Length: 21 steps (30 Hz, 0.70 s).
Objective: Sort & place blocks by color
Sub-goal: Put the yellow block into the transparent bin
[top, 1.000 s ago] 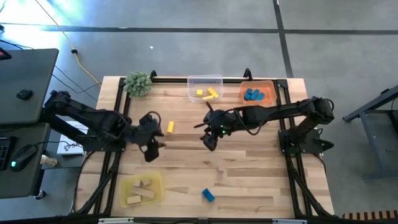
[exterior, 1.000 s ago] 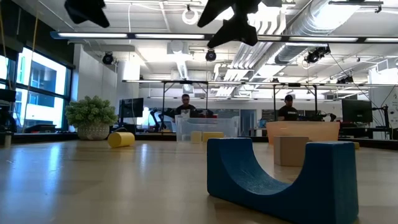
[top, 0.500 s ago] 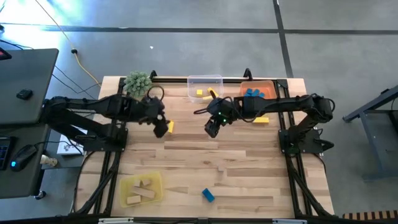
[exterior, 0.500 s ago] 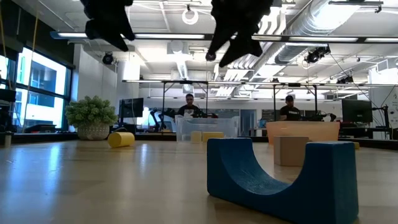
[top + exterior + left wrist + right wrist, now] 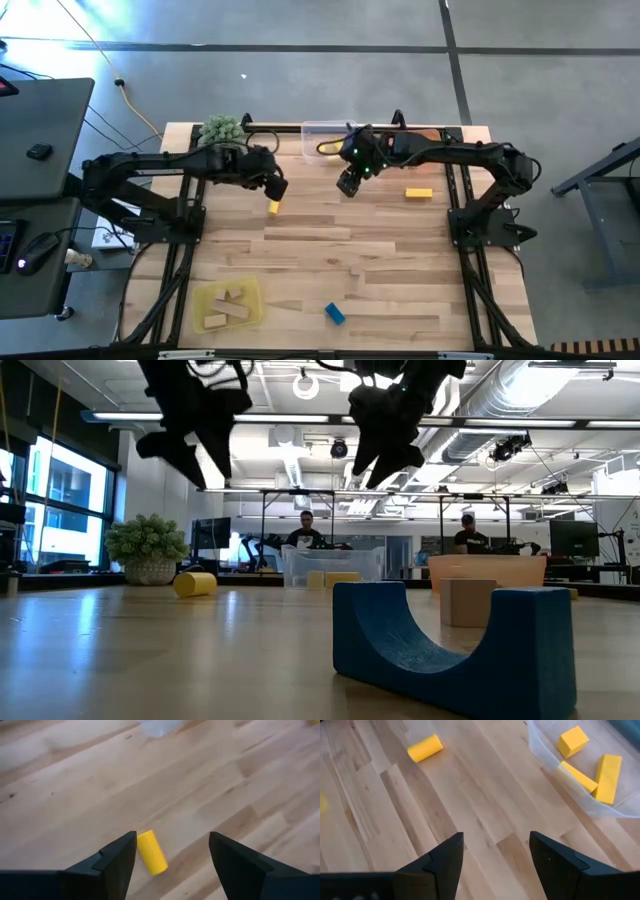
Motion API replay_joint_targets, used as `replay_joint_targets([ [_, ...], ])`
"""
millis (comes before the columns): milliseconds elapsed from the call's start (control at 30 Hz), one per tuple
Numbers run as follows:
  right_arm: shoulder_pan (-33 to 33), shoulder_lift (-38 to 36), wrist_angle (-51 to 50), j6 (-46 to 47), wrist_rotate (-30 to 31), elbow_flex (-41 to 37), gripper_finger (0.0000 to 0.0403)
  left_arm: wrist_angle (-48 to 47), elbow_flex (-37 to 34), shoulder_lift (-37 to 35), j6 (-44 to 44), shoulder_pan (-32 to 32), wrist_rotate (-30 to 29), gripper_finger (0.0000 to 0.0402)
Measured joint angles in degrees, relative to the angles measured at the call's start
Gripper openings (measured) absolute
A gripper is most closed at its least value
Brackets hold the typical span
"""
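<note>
Left gripper [image 5: 274, 188], fingers spread wide and empty, hangs above the yellow cylinder block [image 5: 274, 207] on the surface [image 5: 380, 250], having swung toward it. Right gripper [image 5: 347, 184], open and empty, has moved toward the clear tray [image 5: 312, 130]; a yellow bar [image 5: 419, 193] now lies uncovered.

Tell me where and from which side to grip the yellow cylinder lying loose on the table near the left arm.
Grip the yellow cylinder across its round middle, coming straight down from above. It lies on its side on bare wood, nothing touching it, so its curved flanks are free. The left gripper is open and hangs above it, the cylinder showing between the fingers; probably turn the wrist so the fingers straddle its long axis.
</note>
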Motion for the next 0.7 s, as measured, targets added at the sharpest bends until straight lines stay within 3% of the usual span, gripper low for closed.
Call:
replay_joint_targets([
  [333,-4.5,0.0,-0.9,-6.0,-3.9,0.0,0.0215,0.0,0.0,9.8,-3.9,4.1,8.3,0.0237],
  [700,-6.8,0.0,-5.2,-12.7,-3.9,0.0,0.0215,0.0,0.0,17.4,-9.4,4.1,9.0,0.0237],
])
